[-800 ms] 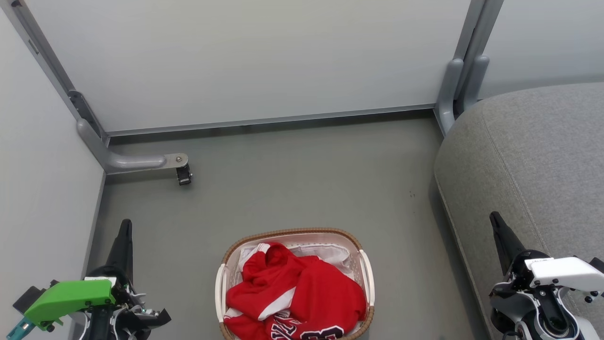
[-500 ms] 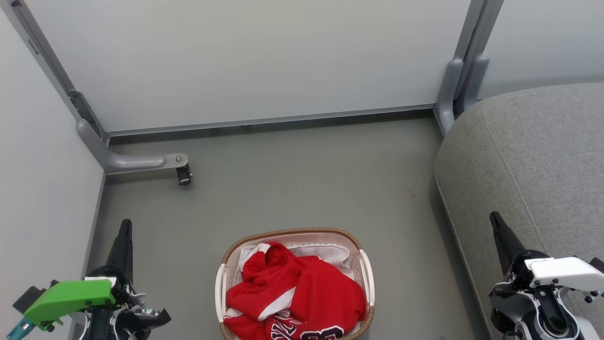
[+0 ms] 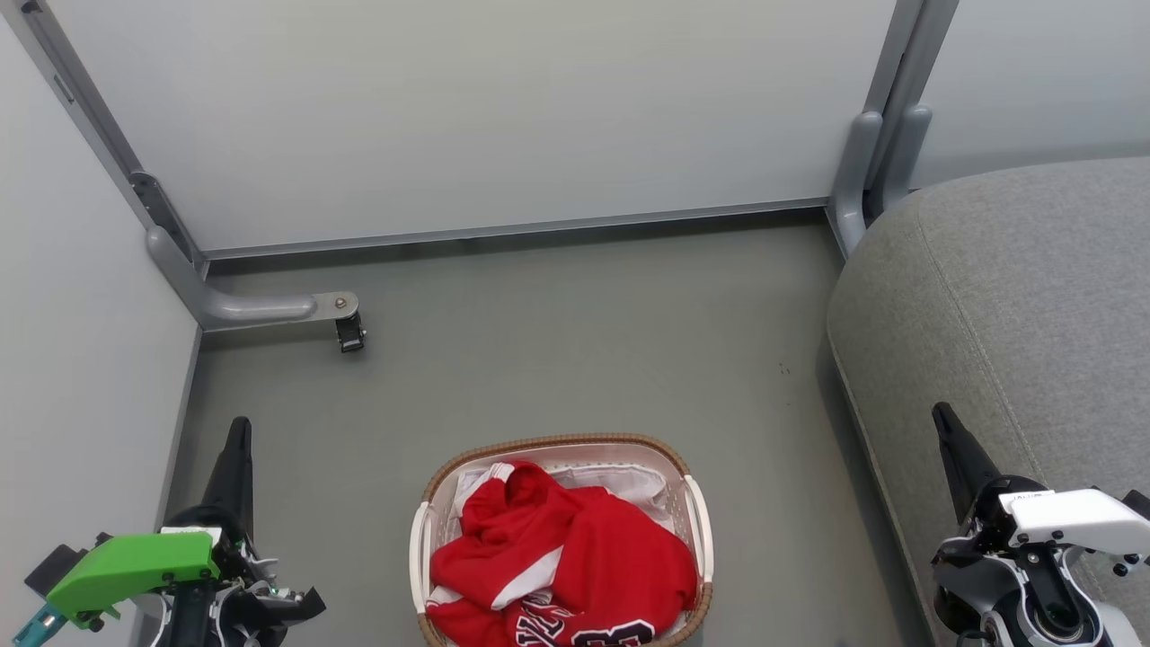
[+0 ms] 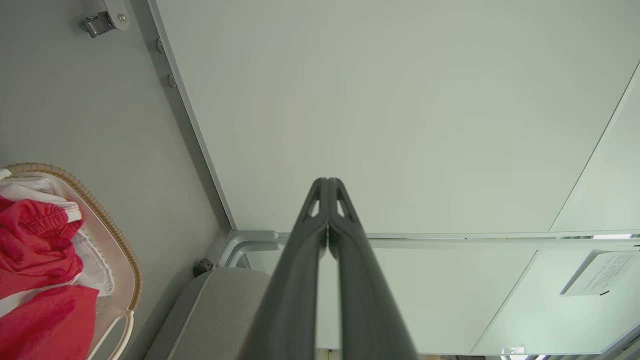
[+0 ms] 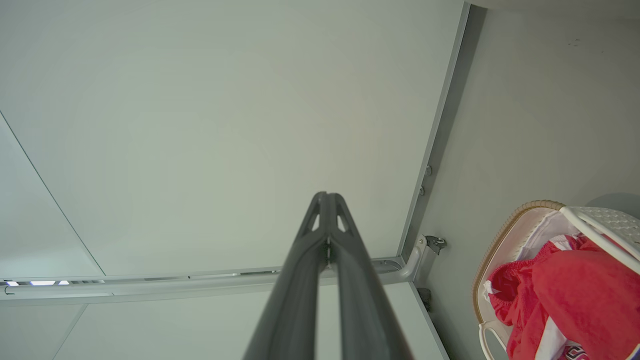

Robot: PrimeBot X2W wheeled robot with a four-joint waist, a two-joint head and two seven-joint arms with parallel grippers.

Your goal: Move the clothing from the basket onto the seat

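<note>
Keeping the seat (image 3: 1015, 296) at the right as drop spot; reaching to the basket (image 3: 557, 441) on the floor (image 3: 557, 341), heaped with red clothing (image 3: 584, 557); parting the left hand (image 3: 238, 427) and right hand (image 3: 942, 415), both pressed together and empty, before pinching a high red fold

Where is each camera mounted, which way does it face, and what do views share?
Head view: on the head, looking down at basket, clothing, seat; left gripper, right gripper at lower corners.
Left wrist view: on that wrist, along shut fingers toward a white partition.
Right wrist view: likewise, along shut fingers toward a white partition.
Shared: all three show basket and clothing.
</note>
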